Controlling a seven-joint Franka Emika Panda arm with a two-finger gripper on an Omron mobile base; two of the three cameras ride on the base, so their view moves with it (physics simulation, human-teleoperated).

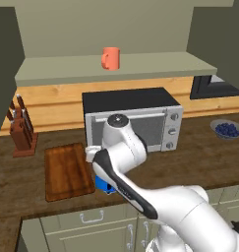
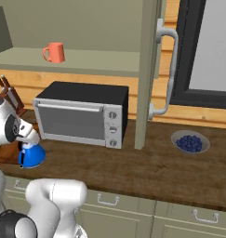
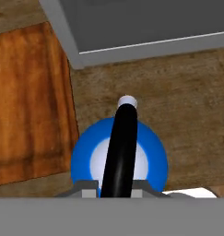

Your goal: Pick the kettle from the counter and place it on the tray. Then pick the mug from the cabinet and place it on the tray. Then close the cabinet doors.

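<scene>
The blue kettle [image 3: 88,159] sits directly under my hand, on the counter [image 1: 190,162] just right of the tray [image 3: 26,101]. My gripper [image 3: 117,186] is shut on the kettle's black arched handle [image 3: 122,138]. From the right base the kettle [image 2: 31,155] hangs below the gripper [image 2: 28,144]; I cannot tell whether it is lifted. From the left base, my arm covers most of the kettle [image 1: 102,185], which lies beside the tray [image 1: 67,170]. The orange mug [image 1: 110,58] [image 2: 54,52] stands on the shelf of the cabinet [image 1: 140,66]. Both cabinet doors stand open.
A silver toaster oven [image 1: 135,120] [image 2: 82,114] stands on the counter right behind the kettle. A knife block [image 1: 21,130] is at the far left, beyond the tray. A bowl of blue berries [image 1: 227,129] [image 2: 190,142] sits to the right.
</scene>
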